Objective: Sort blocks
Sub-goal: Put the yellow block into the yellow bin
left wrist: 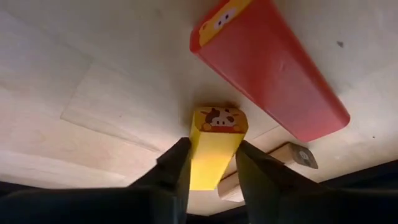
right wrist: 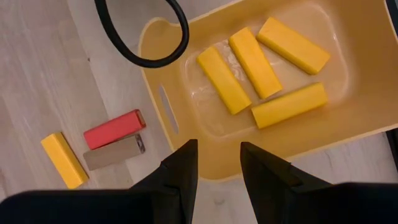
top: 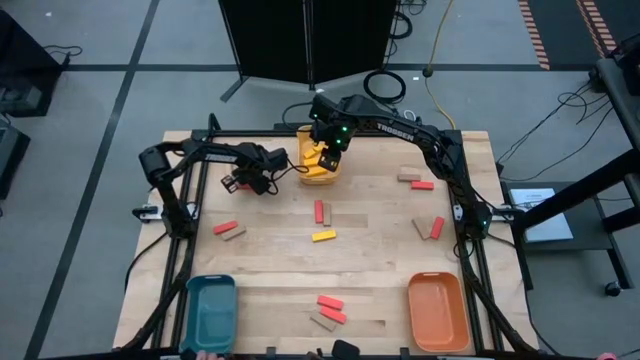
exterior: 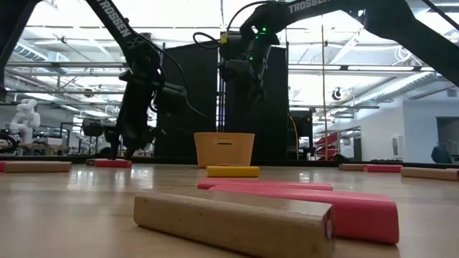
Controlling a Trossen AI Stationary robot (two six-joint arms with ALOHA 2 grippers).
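Left wrist view puts me right over the action: the left gripper (left wrist: 211, 168) has its two dark fingers closed in on the long sides of a yellow block (left wrist: 214, 149), a small bar with a cow face printed on its end, lying on the table (left wrist: 93, 74) close beside a red block (left wrist: 273, 65) and a tan block (left wrist: 292, 155) that peeks out just behind. These bars look like light, rigid painted wood, so I'd judge a pinch across the narrow width, near the middle, holds fine; the smooth paint might let one twist if caught near an end. From overhead this happens at the back left of the table, with the left gripper (top: 240, 180) well clear of the yellow tray (top: 320, 160). The right gripper (right wrist: 214, 165) hangs above that tray's near wall with its fingers parted and nothing between them; four yellow bars (right wrist: 261, 68) already lie inside. Other red and tan blocks are scattered across the middle and right, plus one loose yellow one (top: 323, 236); the teal tray (top: 212, 310) and orange tray (top: 438, 310) sit at the front corners. The crowding neighbours are the likely snag: lifting could nudge the red bar.
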